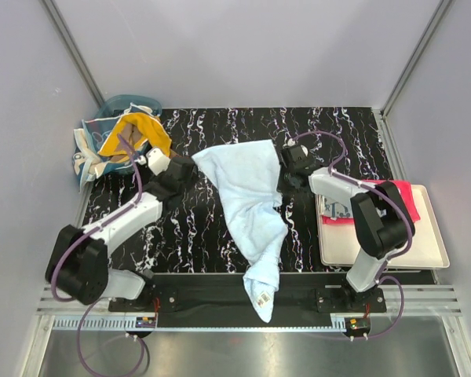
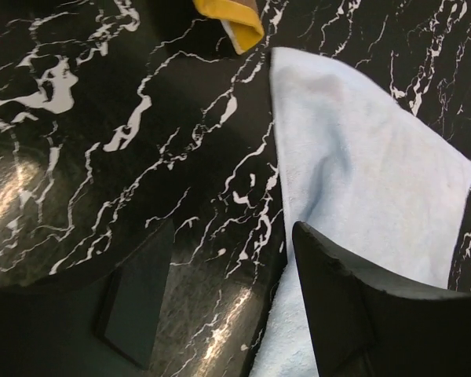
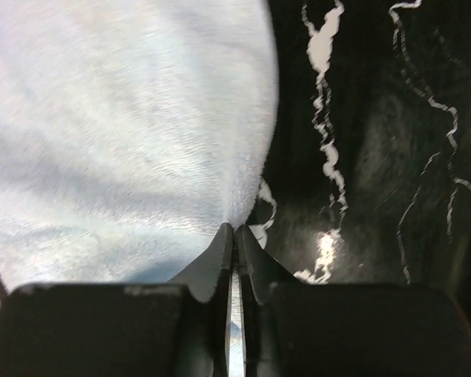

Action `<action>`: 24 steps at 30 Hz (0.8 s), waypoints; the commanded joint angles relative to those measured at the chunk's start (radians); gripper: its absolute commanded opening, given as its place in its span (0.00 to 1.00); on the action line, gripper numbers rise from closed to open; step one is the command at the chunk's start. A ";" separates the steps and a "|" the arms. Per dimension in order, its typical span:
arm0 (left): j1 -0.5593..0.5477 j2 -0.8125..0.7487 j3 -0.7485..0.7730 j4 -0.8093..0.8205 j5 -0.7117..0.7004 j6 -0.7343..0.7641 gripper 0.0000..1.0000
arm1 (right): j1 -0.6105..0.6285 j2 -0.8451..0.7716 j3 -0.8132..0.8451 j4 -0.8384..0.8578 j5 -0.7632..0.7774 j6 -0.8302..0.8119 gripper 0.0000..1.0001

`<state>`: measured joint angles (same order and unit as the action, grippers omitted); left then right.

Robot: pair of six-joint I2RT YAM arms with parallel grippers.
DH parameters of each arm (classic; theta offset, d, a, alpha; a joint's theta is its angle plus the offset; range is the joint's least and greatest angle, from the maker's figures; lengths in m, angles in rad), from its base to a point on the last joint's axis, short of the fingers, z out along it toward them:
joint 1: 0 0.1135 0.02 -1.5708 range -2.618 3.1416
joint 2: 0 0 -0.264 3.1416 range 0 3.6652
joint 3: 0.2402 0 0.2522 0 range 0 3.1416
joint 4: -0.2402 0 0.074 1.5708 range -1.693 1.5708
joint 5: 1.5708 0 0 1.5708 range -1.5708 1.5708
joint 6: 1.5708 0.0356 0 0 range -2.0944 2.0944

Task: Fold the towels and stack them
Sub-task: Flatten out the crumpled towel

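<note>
Across the worktop's middle and over its near edge, the light blue towel (image 1: 247,204) lies unfolded, the right gripper shut at its right edge, left gripper (image 2: 228,259) agape beside it; with a red towel (image 1: 404,192) on the tray (image 1: 432,253) and an orange towel (image 1: 137,133) in the basket (image 1: 129,102), the job looks partway done.

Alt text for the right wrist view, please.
The right pincer is shut at the edge of a light blue towel, which fills the left of the view; black white-veined tabletop shows on the right.
</note>
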<state>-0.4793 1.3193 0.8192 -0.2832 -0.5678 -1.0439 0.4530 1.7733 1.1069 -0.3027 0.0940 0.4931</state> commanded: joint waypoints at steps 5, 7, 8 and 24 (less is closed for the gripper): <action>0.074 0.219 0.175 0.101 0.089 0.103 0.65 | 0.052 -0.103 -0.045 0.037 -0.011 0.036 0.27; 0.100 0.276 0.230 0.101 0.132 0.123 0.65 | 0.046 -0.101 -0.015 0.013 0.021 0.021 0.39; 0.120 0.335 0.280 0.120 0.158 0.181 0.63 | 0.029 -0.094 0.025 0.001 0.027 0.007 0.42; 0.182 0.770 0.722 -0.001 0.319 0.292 0.59 | -0.178 0.210 0.471 -0.024 -0.063 -0.076 0.51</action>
<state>-0.3008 2.0670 1.4857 -0.2760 -0.2909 -0.7750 0.2901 1.9060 1.5089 -0.3428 0.0834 0.4450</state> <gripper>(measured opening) 0.591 0.507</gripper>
